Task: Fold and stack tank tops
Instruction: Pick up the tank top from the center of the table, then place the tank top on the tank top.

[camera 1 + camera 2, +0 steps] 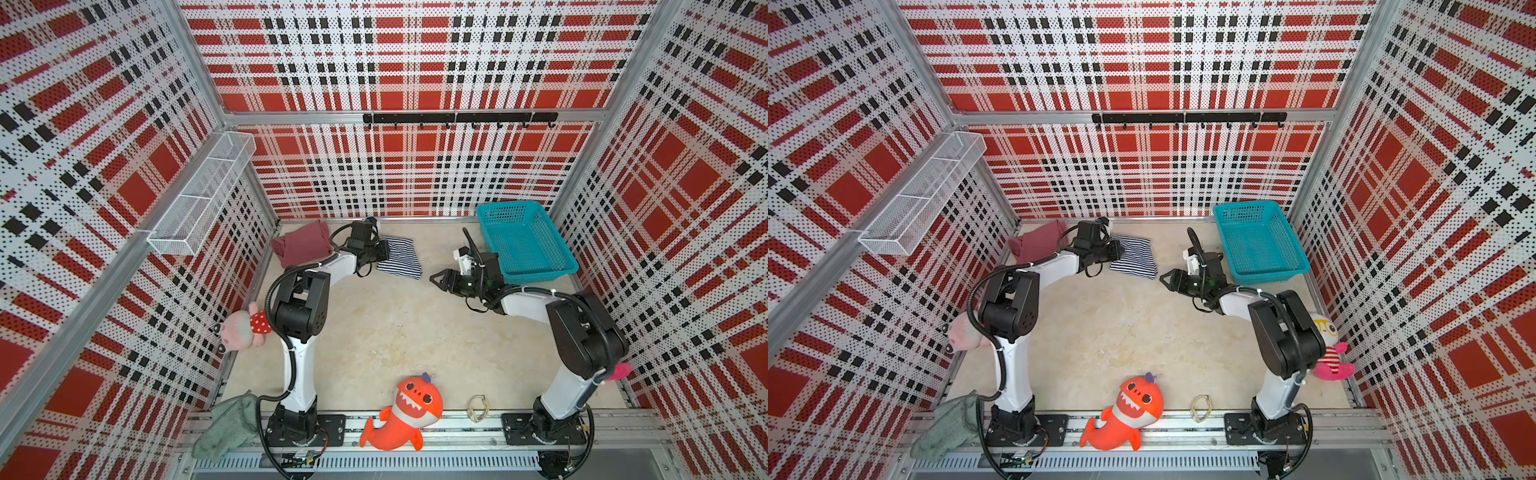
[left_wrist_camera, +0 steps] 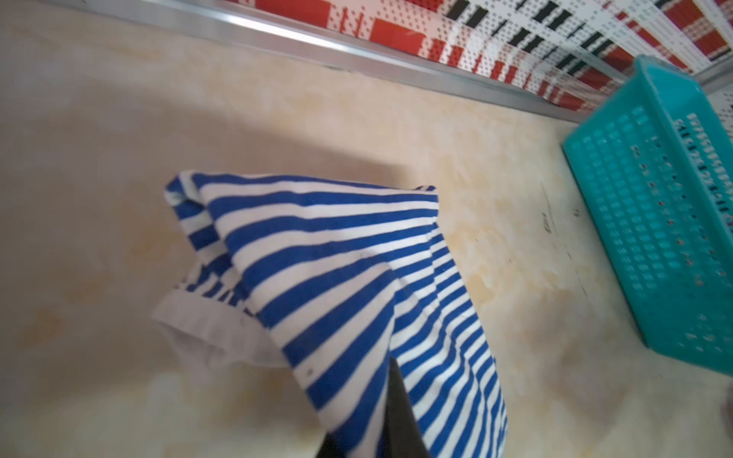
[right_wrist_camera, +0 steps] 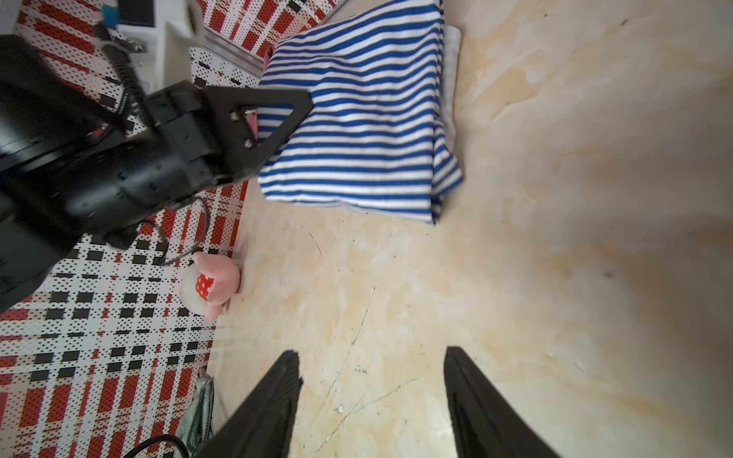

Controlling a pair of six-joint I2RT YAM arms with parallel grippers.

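The striped tank top (image 1: 402,261) (image 1: 1137,258) lies folded near the back wall, left of centre. My left gripper (image 1: 384,250) is shut on its left edge. In the left wrist view the striped cloth (image 2: 337,277) drapes over one dark finger (image 2: 398,404) and rises from the table towards it. The maroon-pink tank top (image 1: 301,245) (image 1: 1038,243) sits bunched in the back left corner, behind the left arm. My right gripper (image 1: 436,277) (image 3: 371,353) hovers open over bare table, right of the striped top (image 3: 357,119) and apart from it, with nothing between its fingers.
A teal basket (image 1: 509,206) (image 2: 654,238) stands at the back right, close behind the right wrist. An orange shark plush (image 1: 409,411), a pink plush (image 1: 245,328), a grey-green cloth (image 1: 228,428) and another plush (image 1: 1331,353) lie along the table's edges. A wire shelf (image 1: 203,187) hangs on the left wall.
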